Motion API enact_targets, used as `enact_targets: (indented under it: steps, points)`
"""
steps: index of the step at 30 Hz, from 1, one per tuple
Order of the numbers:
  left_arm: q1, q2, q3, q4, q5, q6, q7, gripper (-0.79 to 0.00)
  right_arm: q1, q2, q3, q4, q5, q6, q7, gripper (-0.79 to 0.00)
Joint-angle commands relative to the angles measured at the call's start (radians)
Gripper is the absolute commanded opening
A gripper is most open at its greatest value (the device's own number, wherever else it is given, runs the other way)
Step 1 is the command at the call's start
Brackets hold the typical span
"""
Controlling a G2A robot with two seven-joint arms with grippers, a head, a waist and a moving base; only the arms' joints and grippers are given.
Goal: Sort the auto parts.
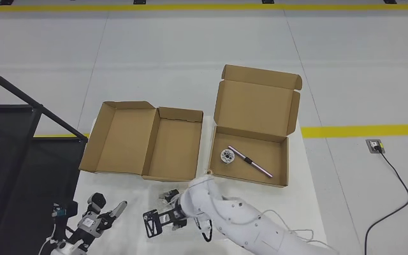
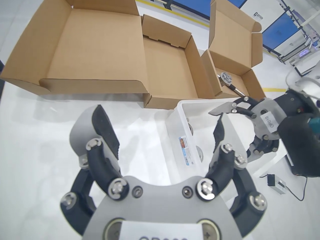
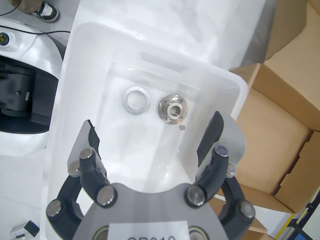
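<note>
Hanging over the white bin (image 3: 237,83), the right claw (image 3: 153,129) is wide, holding nothing. A ring (image 3: 136,100) and a hub (image 3: 173,109) wait inside the bin. A rod (image 1: 250,160) and maybe a gear (image 1: 227,155) lie in the box (image 1: 280,162) behind it; two look done, two left.

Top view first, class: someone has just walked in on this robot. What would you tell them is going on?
A two-armed robot appears to be sorting metal parts from a white bin into cardboard boxes. The right gripper hangs open over the bin, which holds a flat ring and a flanged hub. The left gripper is open near the bin, holding nothing. The box with the raised lid already holds a round toothed part and a rod. A second open box lies beside it.
</note>
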Motion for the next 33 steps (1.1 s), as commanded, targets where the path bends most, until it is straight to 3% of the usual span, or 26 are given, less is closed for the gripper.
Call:
enact_targets:
  steps: [1, 6, 11, 16, 20, 28, 33]
  points:
    - [-0.001, 0.000, 0.000, 0.001, -0.002, 0.001, -0.002, 0.000, 0.005, -0.013, -0.020, 0.022, -0.001, 0.005, -0.003, 0.000]
    - [-0.003, 0.000, 0.003, 0.001, -0.001, 0.003, -0.007, 0.000, 0.016, -0.041, -0.056, 0.071, 0.001, 0.007, -0.011, 0.000]
    - [-0.003, 0.000, 0.004, 0.001, 0.002, 0.001, -0.005, 0.000, 0.033, -0.069, -0.086, 0.121, 0.008, -0.014, -0.022, -0.182]
    - [-0.003, 0.000, 0.004, 0.002, 0.002, 0.001, -0.004, 0.000, 0.053, -0.104, -0.107, 0.192, 0.036, -0.016, 0.005, -0.228]
    - [-0.003, 0.000, 0.004, 0.003, 0.000, -0.001, -0.005, 0.000, 0.074, -0.133, -0.122, 0.255, 0.066, -0.032, 0.016, -0.240]
    - [-0.004, 0.000, 0.003, 0.005, -0.002, -0.009, -0.008, 0.000, 0.103, -0.188, -0.155, 0.361, 0.065, -0.028, 0.016, -0.169]
    - [-0.005, 0.001, 0.004, 0.006, -0.003, -0.012, -0.010, 0.000, 0.115, -0.217, -0.179, 0.411, 0.038, -0.033, -0.023, -0.182]
